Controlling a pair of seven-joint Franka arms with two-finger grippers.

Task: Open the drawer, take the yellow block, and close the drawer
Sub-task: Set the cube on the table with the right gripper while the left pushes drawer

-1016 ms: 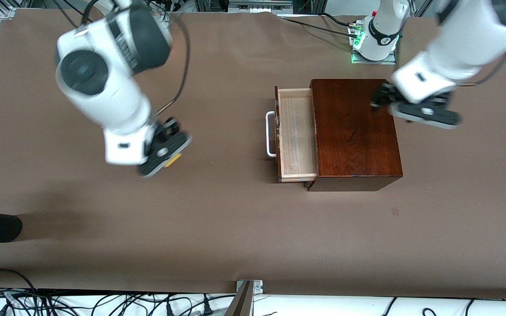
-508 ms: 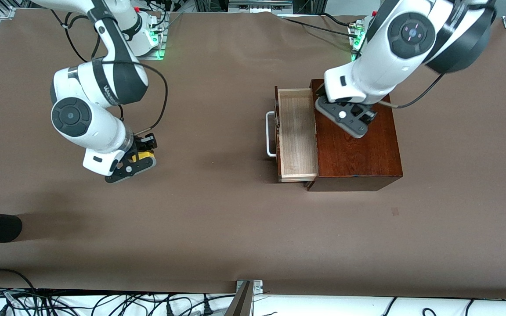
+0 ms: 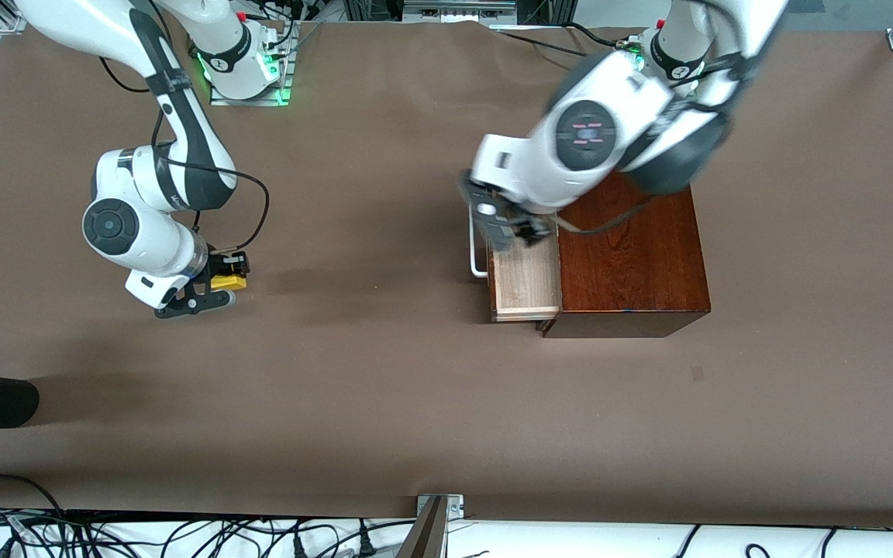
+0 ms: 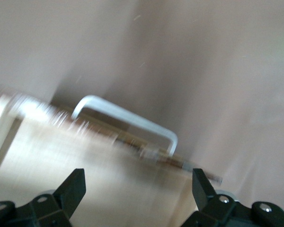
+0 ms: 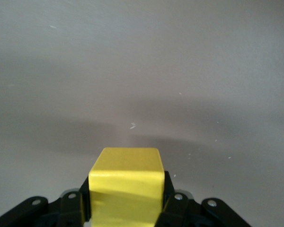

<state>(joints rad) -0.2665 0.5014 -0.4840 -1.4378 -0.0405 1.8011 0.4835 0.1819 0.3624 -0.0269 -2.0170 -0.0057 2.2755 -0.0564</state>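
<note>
The right pincer [image 3: 210, 291] pinches the yellow block [image 5: 125, 187] (small, rigid, probably light) low over the bench [image 3: 384, 387]. The left pincer [image 4: 137, 187], spread wide, hangs over the open drawer [image 3: 524, 283]; its white handle [image 4: 128, 120] looks the surest hold.

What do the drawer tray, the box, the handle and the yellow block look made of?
Drawer tray: pale, unfinished-looking wood with visible grain. Box: dark reddish wood, glossy, probably lacquered, since the top reflects light. Handle: smooth white bar, metal or plastic, can't tell. Yellow block: matte solid-colour cube, painted wood or plastic, held in the right tool.
</note>
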